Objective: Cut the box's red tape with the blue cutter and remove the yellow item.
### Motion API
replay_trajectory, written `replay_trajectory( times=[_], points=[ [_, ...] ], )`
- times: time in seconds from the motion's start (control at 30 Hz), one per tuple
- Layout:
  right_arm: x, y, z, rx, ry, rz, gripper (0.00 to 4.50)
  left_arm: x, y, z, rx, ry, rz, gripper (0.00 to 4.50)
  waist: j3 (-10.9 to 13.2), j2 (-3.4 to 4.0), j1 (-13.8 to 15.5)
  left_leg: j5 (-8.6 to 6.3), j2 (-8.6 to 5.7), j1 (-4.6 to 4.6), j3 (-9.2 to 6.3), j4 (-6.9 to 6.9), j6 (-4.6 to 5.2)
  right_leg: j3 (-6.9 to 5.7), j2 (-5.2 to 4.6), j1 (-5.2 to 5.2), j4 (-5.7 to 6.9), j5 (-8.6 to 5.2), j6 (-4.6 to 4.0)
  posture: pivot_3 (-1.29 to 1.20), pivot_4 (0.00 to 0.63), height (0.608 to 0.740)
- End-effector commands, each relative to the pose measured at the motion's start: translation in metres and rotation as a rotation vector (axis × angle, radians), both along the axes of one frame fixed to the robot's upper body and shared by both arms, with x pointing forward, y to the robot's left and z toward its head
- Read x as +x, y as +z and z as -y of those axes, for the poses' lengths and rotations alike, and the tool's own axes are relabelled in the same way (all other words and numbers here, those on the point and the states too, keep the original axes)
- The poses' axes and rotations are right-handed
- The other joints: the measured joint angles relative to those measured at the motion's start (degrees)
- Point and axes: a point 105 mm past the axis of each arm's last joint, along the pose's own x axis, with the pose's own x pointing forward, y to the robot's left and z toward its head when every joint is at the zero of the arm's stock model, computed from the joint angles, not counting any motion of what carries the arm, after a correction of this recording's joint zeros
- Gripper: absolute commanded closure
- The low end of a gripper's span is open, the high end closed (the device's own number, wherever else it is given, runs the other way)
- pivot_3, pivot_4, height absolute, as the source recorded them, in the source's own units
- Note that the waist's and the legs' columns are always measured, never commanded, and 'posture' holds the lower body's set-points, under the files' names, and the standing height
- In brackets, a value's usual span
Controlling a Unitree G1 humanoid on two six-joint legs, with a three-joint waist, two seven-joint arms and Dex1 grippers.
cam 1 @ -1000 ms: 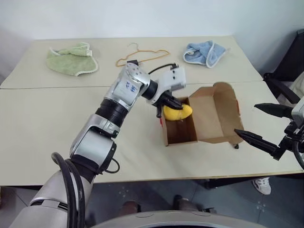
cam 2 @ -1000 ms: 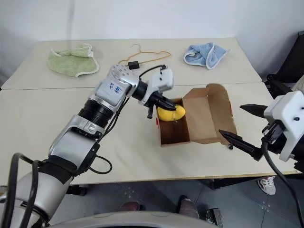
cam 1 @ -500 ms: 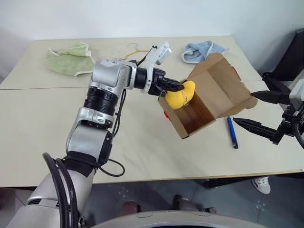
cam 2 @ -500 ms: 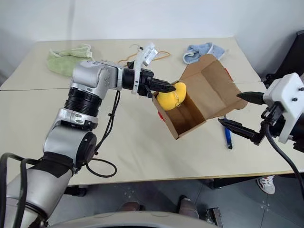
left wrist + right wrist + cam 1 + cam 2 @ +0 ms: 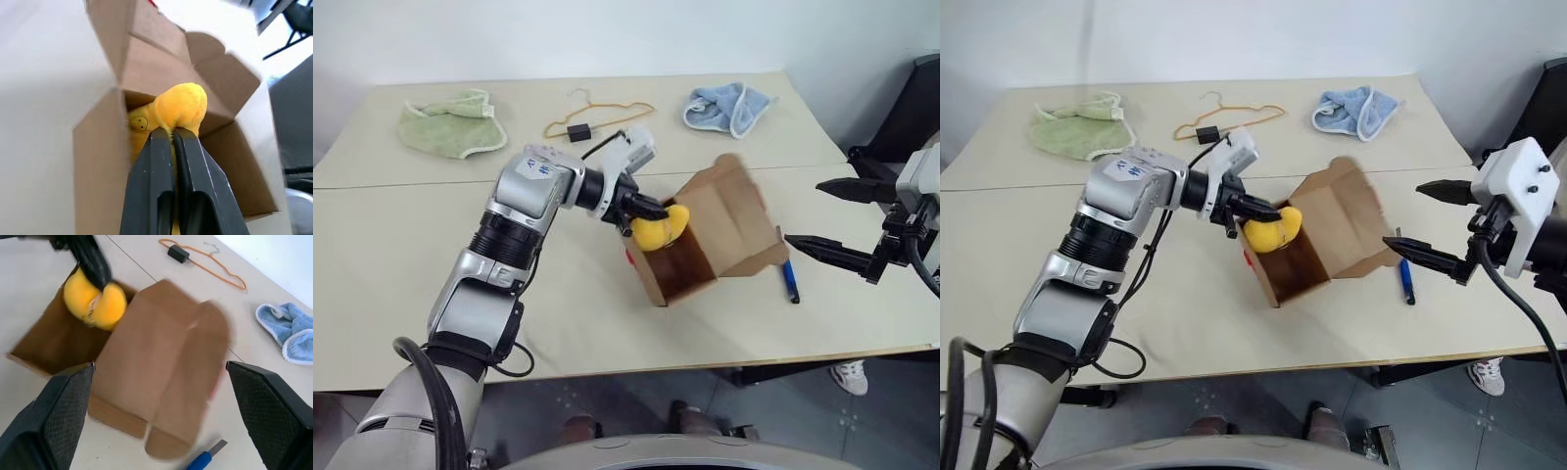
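Two black fingers of the left end effector (image 5: 1263, 211) pinch the soft, light, rounded yellow plush item (image 5: 1271, 231) at its narrow middle; the open brown cardboard box (image 5: 1327, 235) tips with it. Right end effector (image 5: 1425, 223) gapes empty.

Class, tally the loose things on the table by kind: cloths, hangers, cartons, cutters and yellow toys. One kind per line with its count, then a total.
Cloths: 2 (green cloth, blue cloth)
Wire hangers: 1 (orange hanger)
Cardboard boxes: 1 (open box)
Blue cutters: 1 (blue cutter)
Yellow toys: 1 (yellow item)
Total: 6

Brown box (image 5: 724, 220), yellow item (image 5: 656, 231), blue cutter (image 5: 789, 280), green cloth (image 5: 448, 122).
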Motion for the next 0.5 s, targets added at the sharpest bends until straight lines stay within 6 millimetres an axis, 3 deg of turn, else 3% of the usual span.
replay_trajectory(
  times=[0.03, 0.13, 0.23, 0.3, 0.33, 0.37, 0.4, 0.47, 0.5],
  points=[
    [-0.003, 0.009, 0.001, -0.031, -0.003, 0.033, 0.0, -0.013, 0.018, -0.009, -0.048, -0.086, 0.156, 4.46, -0.01, 0.01, -0.21, 0.0, 0.01, 0.02, 0.0, 0.0, -0.01, 0.0, 0.0, 0.0, 0.0, 0.0, 0.0, 0.0, 0.15, 0.74],
    [-0.001, 0.009, 0.002, -0.029, -0.005, 0.033, 0.0, -0.02, 0.015, -0.013, -0.085, -0.097, 0.039, 4.46, 0.0, 0.01, -0.15, 0.01, 0.01, 0.03, 0.01, 0.01, -0.02, 0.01, 0.0, -0.01, 0.04, 0.0, 0.0, 0.0, 0.15, 0.74],
    [0.002, 0.008, 0.002, -0.031, -0.001, 0.03, 0.0, -0.006, 0.007, -0.016, -0.05, 0.044, -0.145, 4.46, 0.01, -0.01, 0.25, 0.0, -0.01, 0.0, -0.01, 0.1, -0.01, 0.01, 0.0, 0.04, 0.06, 0.01, 0.02, 0.0, 0.15, 0.74],
    [0.003, 0.008, 0.0, -0.027, 0.007, 0.032, 0.0, -0.004, -0.006, -0.018, 0.049, 0.053, -0.092, 4.46, 0.0, 0.0, 0.19, -0.01, -0.04, -0.03, -0.04, 0.16, 0.02, 0.01, 0.0, 0.07, 0.06, 0.03, 0.05, 0.0, 0.15, 0.74],
    [0.004, 0.008, 0.0, -0.027, 0.008, 0.032, 0.0, -0.008, -0.002, -0.013, 0.007, 0.026, -0.133, 4.46, 0.0, 0.0, 0.02, -0.01, -0.04, -0.01, -0.03, 0.15, 0.02, 0.01, 0.0, 0.07, 0.06, 0.03, 0.05, 0.0, 0.15, 0.74],
    [0.004, 0.008, -0.001, -0.024, 0.013, 0.033, 0.0, -0.002, -0.014, -0.015, 0.053, 0.071, -0.143, 4.46, 0.0, 0.0, -0.04, -0.01, -0.03, -0.01, -0.03, 0.14, 0.02, 0.02, 0.0, 0.06, 0.06, 0.03, 0.05, 0.0, 0.15, 0.74],
    [0.005, 0.008, -0.001, -0.025, 0.012, 0.032, 0.0, -0.005, -0.022, -0.017, 0.127, 0.021, -0.045, 4.46, 0.0, 0.01, -0.06, -0.01, -0.02, -0.03, -0.03, 0.13, 0.02, 0.01, 0.0, 0.04, 0.06, 0.02, 0.05, 0.0, 0.15, 0.74],
    [0.005, 0.007, 0.0, -0.028, 0.011, 0.028, 0.0, -0.015, -0.001, -0.005, -0.014, -0.034, -0.114, 4.46, 0.0, 0.0, -0.09, -0.01, -0.02, 0.01, -0.01, 0.11, 0.01, 0.02, 0.0, 0.05, 0.05, 0.02, 0.04, 0.0, 0.15, 0.74],
    [0.005, 0.007, -0.001, -0.026, 0.014, 0.027, 0.0, -0.013, -0.001, -0.006, -0.008, -0.029, -0.088, 4.46, 0.01, -0.01, -0.06, 0.0, -0.01, -0.03, -0.02, 0.11, 0.01, 0.01, 0.0, 0.02, 0.06, 0.02, 0.04, 0.0, 0.15, 0.74]
  ],
)
